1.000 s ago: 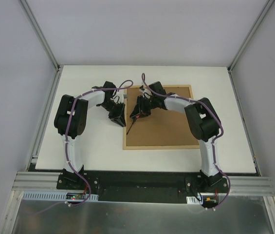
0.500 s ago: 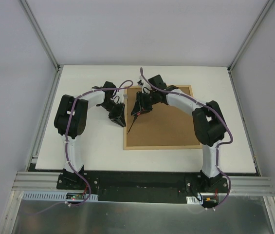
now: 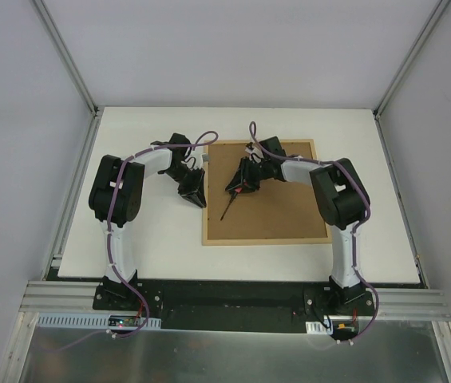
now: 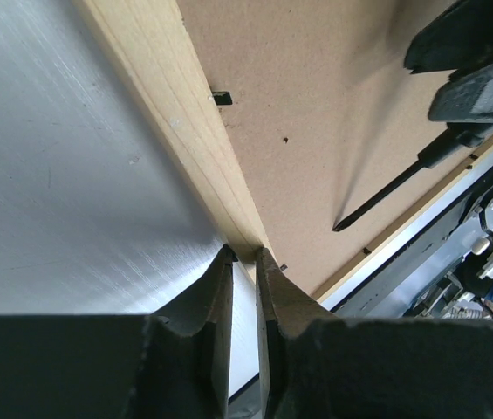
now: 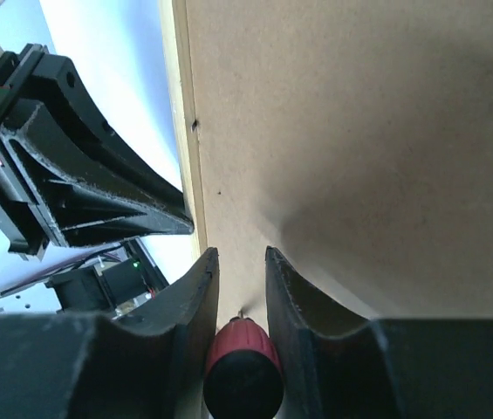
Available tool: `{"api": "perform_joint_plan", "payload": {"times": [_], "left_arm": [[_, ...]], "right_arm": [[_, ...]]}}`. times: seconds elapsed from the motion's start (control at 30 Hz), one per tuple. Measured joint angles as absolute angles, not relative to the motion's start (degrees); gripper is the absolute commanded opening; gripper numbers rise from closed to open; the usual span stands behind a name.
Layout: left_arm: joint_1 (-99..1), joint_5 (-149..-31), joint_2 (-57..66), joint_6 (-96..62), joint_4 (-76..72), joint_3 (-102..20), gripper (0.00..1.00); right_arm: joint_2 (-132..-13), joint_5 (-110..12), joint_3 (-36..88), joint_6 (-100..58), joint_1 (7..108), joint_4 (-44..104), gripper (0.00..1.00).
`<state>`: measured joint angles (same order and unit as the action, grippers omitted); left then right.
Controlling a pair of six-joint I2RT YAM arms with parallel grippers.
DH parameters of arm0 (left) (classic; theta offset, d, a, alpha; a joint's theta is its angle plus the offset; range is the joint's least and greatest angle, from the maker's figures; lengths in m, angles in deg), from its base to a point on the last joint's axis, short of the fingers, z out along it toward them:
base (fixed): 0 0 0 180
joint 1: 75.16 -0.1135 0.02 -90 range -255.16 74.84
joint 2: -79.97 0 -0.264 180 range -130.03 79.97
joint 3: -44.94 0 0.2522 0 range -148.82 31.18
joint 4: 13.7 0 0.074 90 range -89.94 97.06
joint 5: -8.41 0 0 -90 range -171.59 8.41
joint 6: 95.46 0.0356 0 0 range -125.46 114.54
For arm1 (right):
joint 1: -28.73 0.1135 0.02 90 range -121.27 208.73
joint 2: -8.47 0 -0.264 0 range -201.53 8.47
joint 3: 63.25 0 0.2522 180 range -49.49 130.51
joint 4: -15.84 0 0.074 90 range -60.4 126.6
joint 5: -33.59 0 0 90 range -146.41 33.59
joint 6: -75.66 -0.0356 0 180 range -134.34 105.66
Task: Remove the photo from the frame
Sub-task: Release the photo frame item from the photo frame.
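- The frame (image 3: 281,215) lies flat on the white worktop (image 3: 145,239), right of centre, with its brown fibreboard back facing up.
- Its edges run square to the worktop's; it looks slightly longer from side to side.
- The photo is hidden under that back.
- A small black tab (image 4: 221,97) sits on the back, just inside the left rail.
- The left pincer (image 3: 195,195) has its fingers pressed almost together, tips against the left wooden rail.
- The right pincer (image 3: 239,185) hangs over the back, pinching a red-handled screwdriver (image 5: 242,367).
- The screwdriver's black shaft slants toward the near-left corner.
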<state>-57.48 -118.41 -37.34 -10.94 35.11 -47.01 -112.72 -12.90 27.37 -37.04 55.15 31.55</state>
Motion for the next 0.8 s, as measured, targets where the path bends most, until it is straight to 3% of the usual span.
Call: {"api": "perform_joint_plan", "payload": {"times": [0.3, 0.8], "left_arm": [[-57.5, -118.5, -37.3, -11.0, 35.1, -47.0, 0.0], [-57.5, -118.5, -37.3, -11.1, 35.2, -47.1, 0.0]], "right_arm": [[-115.9, -11.6, 26.7, -45.5, 56.7, 22.0, 0.0], [-116.7, -11.6, 26.8, -48.0, 57.8, 18.8, 0.0]]}}
